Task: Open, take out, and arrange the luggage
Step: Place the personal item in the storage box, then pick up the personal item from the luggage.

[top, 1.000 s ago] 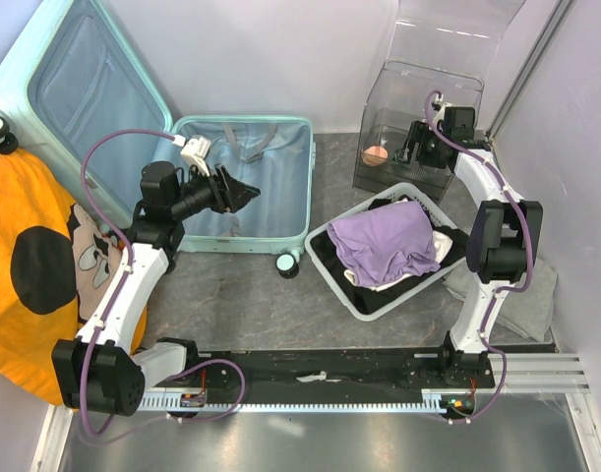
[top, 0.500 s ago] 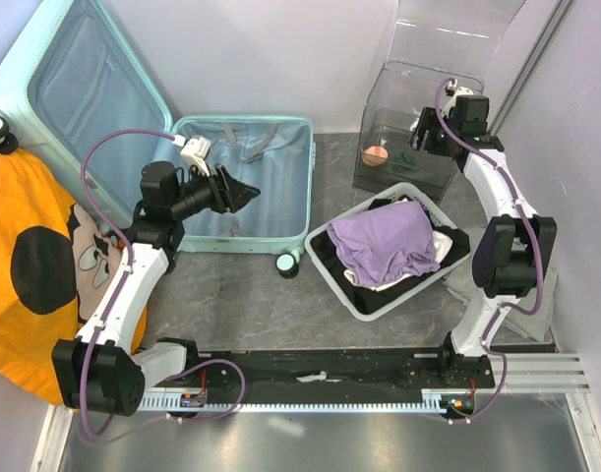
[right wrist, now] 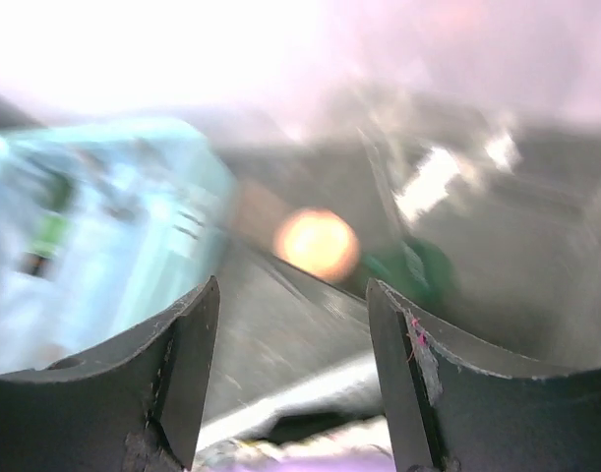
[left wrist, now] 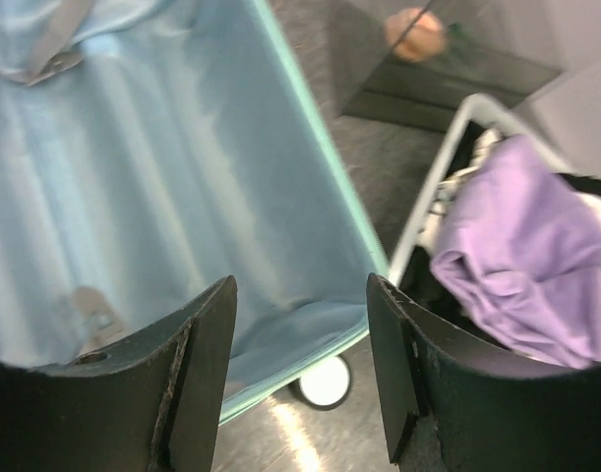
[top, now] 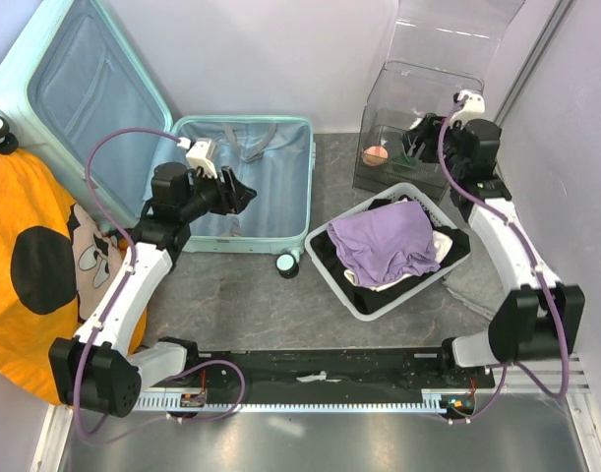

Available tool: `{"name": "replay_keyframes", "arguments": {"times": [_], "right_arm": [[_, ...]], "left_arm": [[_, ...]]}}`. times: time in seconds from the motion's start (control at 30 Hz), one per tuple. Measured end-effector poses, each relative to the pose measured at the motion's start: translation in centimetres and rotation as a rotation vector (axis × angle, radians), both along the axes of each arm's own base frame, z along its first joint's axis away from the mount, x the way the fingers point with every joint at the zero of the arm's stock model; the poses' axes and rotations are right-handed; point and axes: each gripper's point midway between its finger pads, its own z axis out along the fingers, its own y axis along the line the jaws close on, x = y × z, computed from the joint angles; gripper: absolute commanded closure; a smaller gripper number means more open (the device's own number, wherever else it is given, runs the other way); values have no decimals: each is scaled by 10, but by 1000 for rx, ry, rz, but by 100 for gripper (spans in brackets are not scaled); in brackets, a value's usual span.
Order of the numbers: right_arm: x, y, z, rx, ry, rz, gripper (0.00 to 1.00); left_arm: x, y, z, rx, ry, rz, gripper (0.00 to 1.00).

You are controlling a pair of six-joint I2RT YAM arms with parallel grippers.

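Right wrist view blurred; luggage [right wrist: 93, 226] smeared.

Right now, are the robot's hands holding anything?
No. The left gripper and the right gripper are both open, with nothing between their fingers.
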Motion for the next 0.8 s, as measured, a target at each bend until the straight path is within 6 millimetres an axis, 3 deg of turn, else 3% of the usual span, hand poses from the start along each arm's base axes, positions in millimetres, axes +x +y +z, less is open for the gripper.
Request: {"name": "replay_keyframes", "arguments": {"times": [0.13,0.23,0.33,0.43,0.5,0.67,0.8], "right_arm": [[-18,19,59,69,-205,55,31],[-24,23,84,125,-306,71,31],[-25,28,87,183,-340,90,31],[-25,35,83,230,-338,121,31],[-25,40,85,254,-340,147,31],[-33,50,83,295,-337,204,31],[-40,55,80,308,-326,234,31]], "left_arm": [[12,7,-2,93,9,82,38],[35,18,4,140,17,175,32],[68,33,7,183,19,293,15],[109,47,-1,213,43,405,14],[147,58,-8,218,66,468,14],[230,94,-54,238,156,617,16],[262,119,-95,207,242,705,21]]}}
